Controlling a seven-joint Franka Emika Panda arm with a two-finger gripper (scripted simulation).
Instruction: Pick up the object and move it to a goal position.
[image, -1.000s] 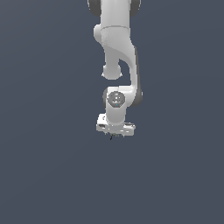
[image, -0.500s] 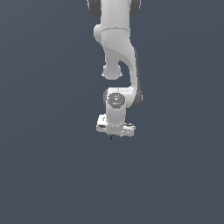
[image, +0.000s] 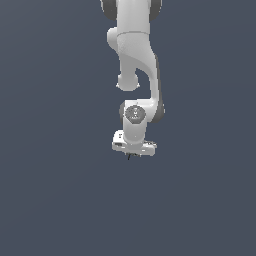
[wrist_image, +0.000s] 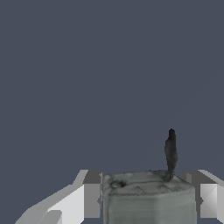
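Gripping the grey object (wrist_image: 148, 197) between them, the jaws show no readable writing.

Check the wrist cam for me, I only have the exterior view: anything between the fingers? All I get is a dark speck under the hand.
Observer: Yes. A grey blocky object sits between the two fingers in the wrist view, filling the gap.
Operator: Is the speck part of it?
Observer: Likely. A thin dark stub sticks out from one corner of the block, beyond the fingertips.
Operator: Anything beyond it, a goal marker?
Observer: No. Past the block the wrist view shows only a plain dark grey background.
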